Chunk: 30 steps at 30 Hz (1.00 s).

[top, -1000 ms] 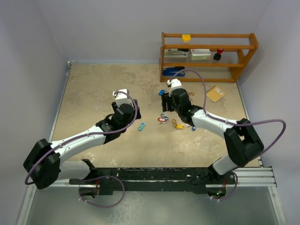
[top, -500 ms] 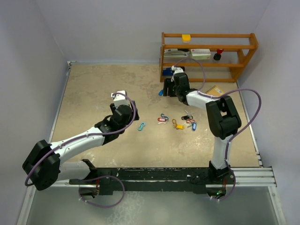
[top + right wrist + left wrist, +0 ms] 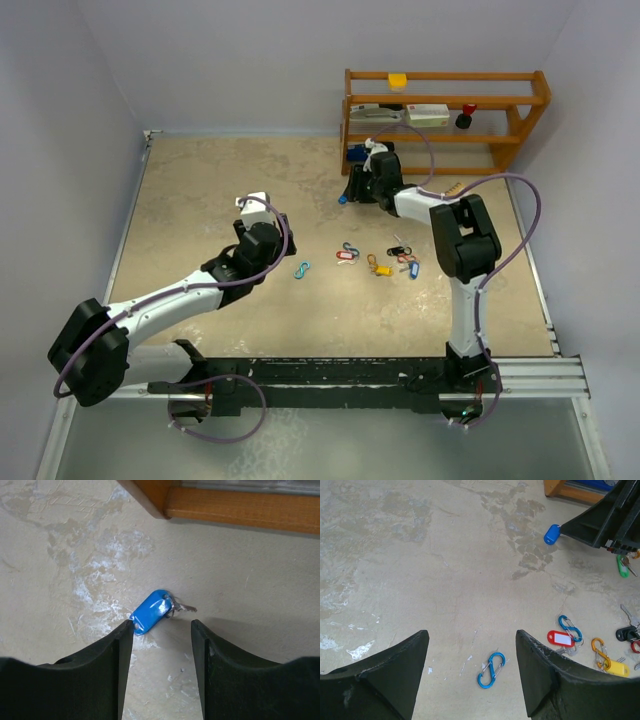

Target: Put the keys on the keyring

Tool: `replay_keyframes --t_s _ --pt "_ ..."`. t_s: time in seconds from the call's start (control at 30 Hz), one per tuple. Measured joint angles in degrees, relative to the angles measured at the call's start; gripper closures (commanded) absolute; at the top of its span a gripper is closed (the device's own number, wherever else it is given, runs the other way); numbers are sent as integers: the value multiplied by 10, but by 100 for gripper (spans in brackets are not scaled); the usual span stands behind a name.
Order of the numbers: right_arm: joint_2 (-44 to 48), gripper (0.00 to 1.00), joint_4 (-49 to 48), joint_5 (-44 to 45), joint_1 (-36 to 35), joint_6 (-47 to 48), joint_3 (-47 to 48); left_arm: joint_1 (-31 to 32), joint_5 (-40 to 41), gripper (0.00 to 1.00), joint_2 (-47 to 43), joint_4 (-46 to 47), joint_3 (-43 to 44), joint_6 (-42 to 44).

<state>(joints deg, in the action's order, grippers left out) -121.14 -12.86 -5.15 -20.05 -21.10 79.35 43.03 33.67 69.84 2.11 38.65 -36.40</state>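
Observation:
A blue-tagged key [image 3: 151, 610] lies on the table near the shelf's corner; it also shows in the top view [image 3: 344, 198] and the left wrist view [image 3: 551, 534]. My right gripper [image 3: 162, 625] is open just above it, the left fingertip [image 3: 127, 630] at the tag's end. Red-tagged [image 3: 346, 256], yellow-tagged [image 3: 383, 270] and black-tagged [image 3: 399, 251] keys lie mid-table. A green-tagged key [image 3: 622, 566] lies by the right arm. My left gripper [image 3: 472, 635] is open and empty, held above a blue figure-eight clip [image 3: 491, 670].
A wooden shelf [image 3: 445, 120] with boxes and small items stands at the back right. An orange notebook [image 3: 456, 187] peeks out beside the right arm. Blue [image 3: 568, 627] and orange [image 3: 598, 647] clips lie among the keys. Walls close in on left, back and right.
My right arm has stretched out toward the shelf, carrying its gripper from mid-table to the blue-tagged key. The left arm has barely moved.

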Motion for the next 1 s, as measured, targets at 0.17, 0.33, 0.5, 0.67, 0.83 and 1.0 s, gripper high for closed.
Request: replay_keyframes --t_s 0.17,0.33,0.5,0.67,0.83,1.0 --pt "-16 50 -9 -10 7 -5 11 -2 -2 33 0 0 0 0" --pt "-27 52 -15 -22 10 -10 16 -3 -2 33 2 0 0 0" --pt "-35 54 -29 -35 11 -15 21 -6 -3 33 3 0 0 1" --pt "-46 58 -38 -43 11 -18 34 -11 -4 33 3 0 0 2" --pt "-53 63 -42 -49 11 -20 35 -17 -5 33 4 0 0 2" --pt "-53 69 -42 -50 12 -21 35 -21 -7 33 4 0 0 2"
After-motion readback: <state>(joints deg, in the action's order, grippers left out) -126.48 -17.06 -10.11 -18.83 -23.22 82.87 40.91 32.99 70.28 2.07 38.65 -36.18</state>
